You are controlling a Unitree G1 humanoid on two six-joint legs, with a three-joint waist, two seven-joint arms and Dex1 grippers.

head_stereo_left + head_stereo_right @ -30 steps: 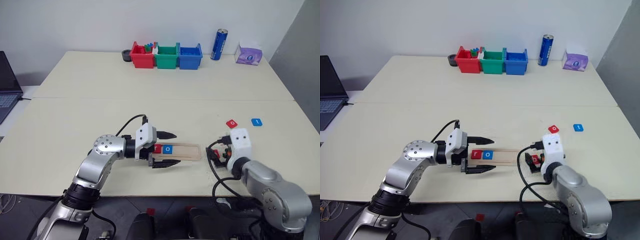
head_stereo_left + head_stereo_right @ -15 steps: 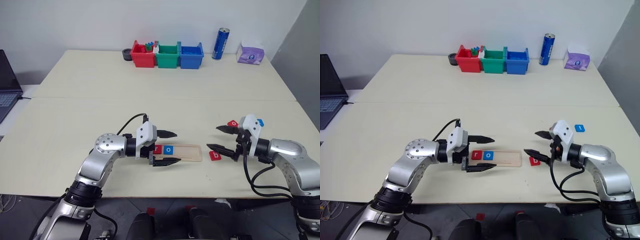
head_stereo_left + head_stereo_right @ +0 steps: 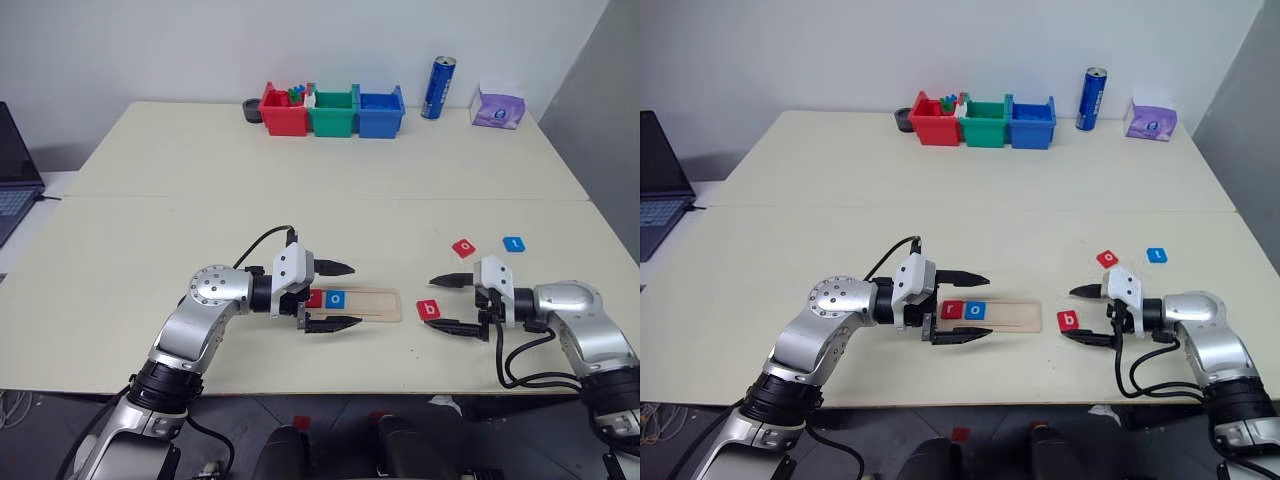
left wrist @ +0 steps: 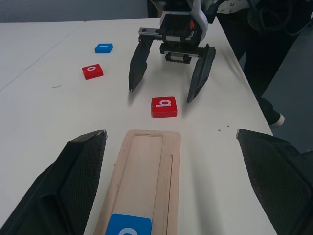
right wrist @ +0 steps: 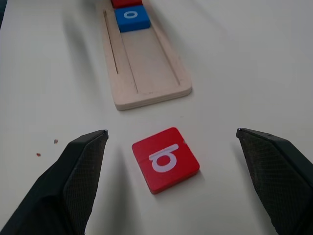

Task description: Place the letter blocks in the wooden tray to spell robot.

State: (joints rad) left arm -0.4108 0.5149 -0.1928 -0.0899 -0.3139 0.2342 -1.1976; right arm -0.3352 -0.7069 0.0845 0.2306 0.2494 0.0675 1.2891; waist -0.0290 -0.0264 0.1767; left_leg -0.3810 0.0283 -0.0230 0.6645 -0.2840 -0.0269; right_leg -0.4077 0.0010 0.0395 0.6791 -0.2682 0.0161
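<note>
Right of pale wooden tray (image 3: pixel 352 304): red square "b" tile (image 3: pixel 428 310) flat on table, right gripper (image 3: pixel 447 303) open wide around it. Left gripper (image 3: pixel 338 296) open at tray's left end, straddling red "r" tile (image 3: pixel 314 298) and blue "o" tile (image 3: pixel 335 298).

A red b block (image 5: pixel 166 159) lies on the table (image 5: pixel 254 63) between two spread black fingers (image 5: pixel 73 181), just short of the wooden tray (image 5: pixel 144 68) holding a blue o block (image 5: pixel 132 18).

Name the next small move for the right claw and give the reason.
Probably ease the right claw forward and close on the red b block: it stands open with the block lying flat just ahead, and the wooden tray already holds r and o, so b comes next.
</note>
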